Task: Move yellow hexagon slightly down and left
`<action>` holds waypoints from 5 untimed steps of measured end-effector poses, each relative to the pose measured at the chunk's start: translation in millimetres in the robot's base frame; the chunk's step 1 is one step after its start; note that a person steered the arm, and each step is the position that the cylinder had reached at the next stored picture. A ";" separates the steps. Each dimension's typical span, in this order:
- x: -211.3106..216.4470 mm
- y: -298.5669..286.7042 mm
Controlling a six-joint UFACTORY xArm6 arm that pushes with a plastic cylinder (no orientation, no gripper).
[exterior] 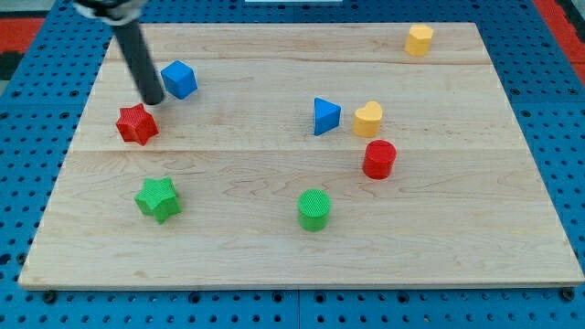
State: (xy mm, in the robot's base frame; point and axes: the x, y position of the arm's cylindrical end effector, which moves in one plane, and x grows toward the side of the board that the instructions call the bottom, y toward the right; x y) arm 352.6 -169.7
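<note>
The yellow hexagon [419, 39] sits near the view's top right corner of the wooden board [512, 210]. My tip [154, 101] is far from it at the view's upper left, between the blue cube [179, 79] to its right and the red star [137, 123] just below it. The rod slants up toward the view's top left. I cannot tell whether the tip touches the red star.
A blue triangle [324, 116] and a yellow heart [368, 118] sit near the board's middle, with a red cylinder [378, 159] below the heart. A green star [158, 199] is at lower left, a green cylinder [313, 209] at lower middle.
</note>
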 end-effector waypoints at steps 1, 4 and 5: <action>-33.7 4.8; -52.8 88.0; -94.9 135.6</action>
State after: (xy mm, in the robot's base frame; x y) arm 257.7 -34.2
